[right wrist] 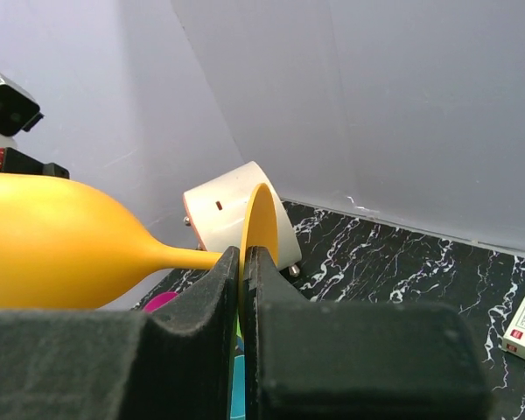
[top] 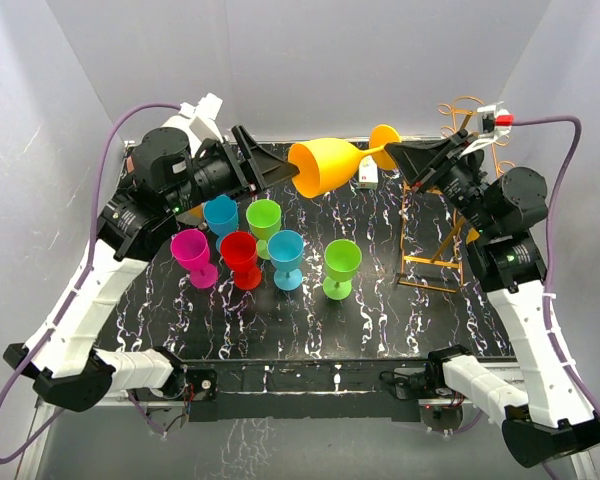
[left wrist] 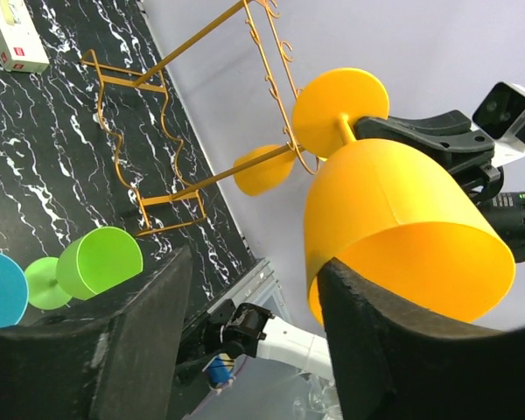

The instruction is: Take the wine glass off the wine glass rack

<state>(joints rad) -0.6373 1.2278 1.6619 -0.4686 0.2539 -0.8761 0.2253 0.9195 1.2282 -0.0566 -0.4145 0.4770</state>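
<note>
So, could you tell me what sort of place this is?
Likely a robot test cell: plain white walls enclose a black marbled table, with bright plastic glasses as props.

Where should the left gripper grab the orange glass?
Probably the wide bowl, near its rim, coming from the left. The orange glass lies sideways, its foot pinched by the right gripper, so its open mouth faces the open left gripper.

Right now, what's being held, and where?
Yellow-orange wine glass, pinched by its round foot in the right gripper; left gripper open at the bowl, not gripping.
</note>
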